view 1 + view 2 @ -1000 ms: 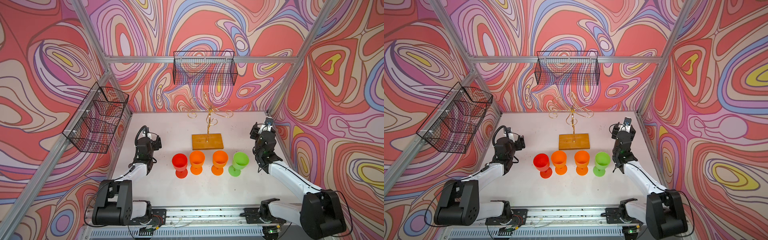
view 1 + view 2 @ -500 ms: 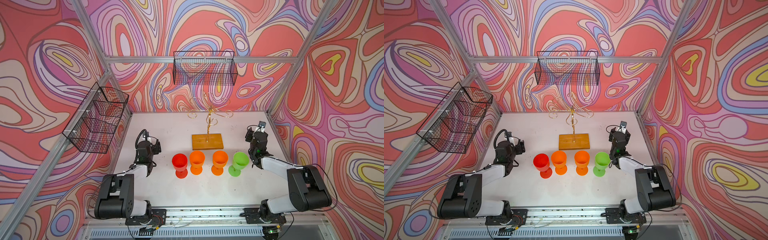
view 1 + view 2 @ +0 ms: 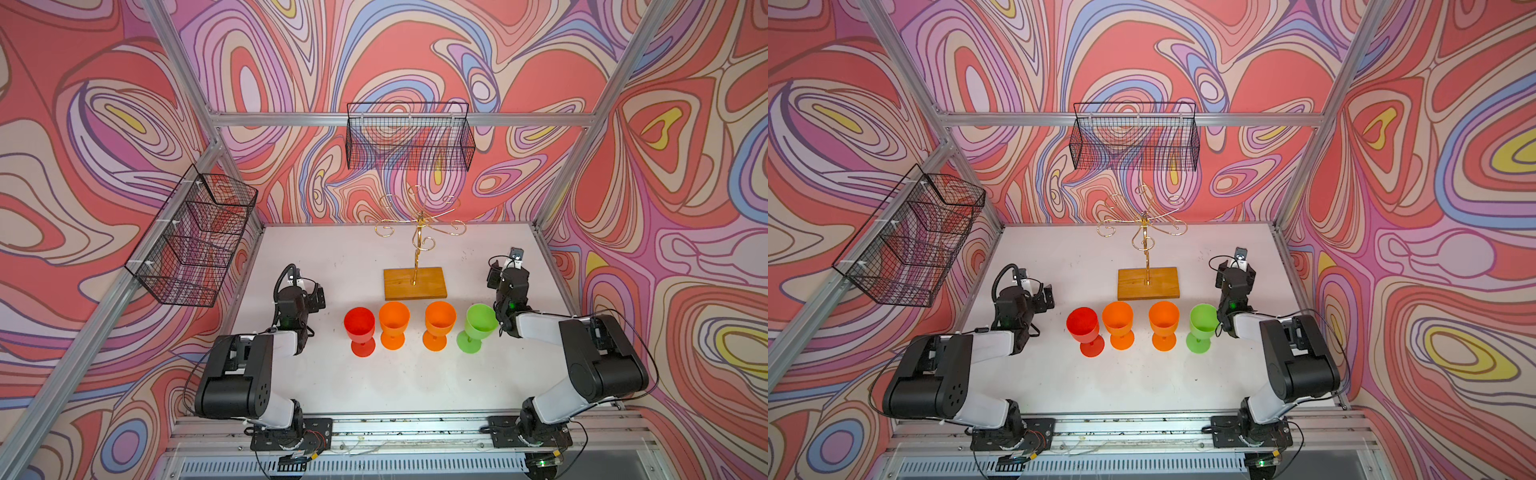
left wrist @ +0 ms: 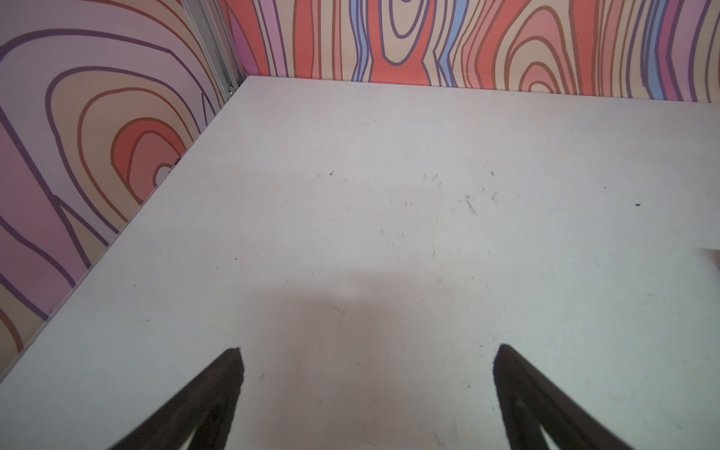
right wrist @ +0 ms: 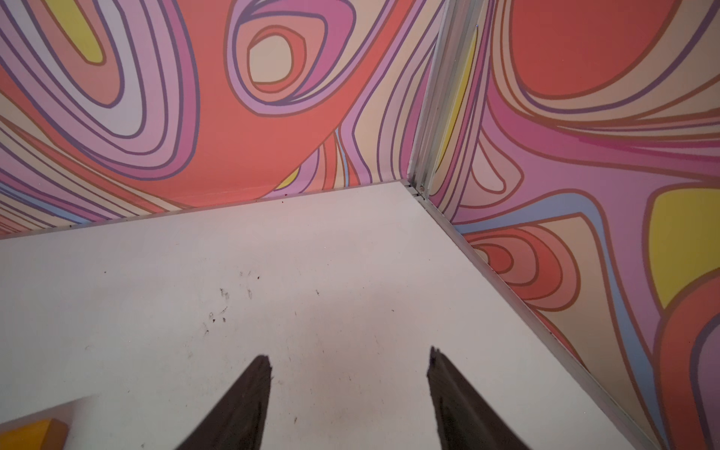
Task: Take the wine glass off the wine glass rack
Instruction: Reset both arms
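We count one red wine glass (image 3: 359, 326), two orange wine glasses (image 3: 394, 319) (image 3: 439, 319) and one green wine glass (image 3: 482, 321), four in all, plus one wine glass rack (image 3: 414, 284), two black wire baskets (image 3: 409, 141) (image 3: 195, 237), one desk (image 3: 353, 386), and one left claw (image 4: 368, 358) and one right claw (image 5: 350, 358), two in all.

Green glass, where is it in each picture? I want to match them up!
In a top view: the green glass stands at the end of the row of four glasses, beside the right arm and in front of the gold rack.
In a top view: it is in the same spot.
Left wrist: not in it.
Right wrist: not in it.
Shared landmark: the white table, seen in all four pictures.
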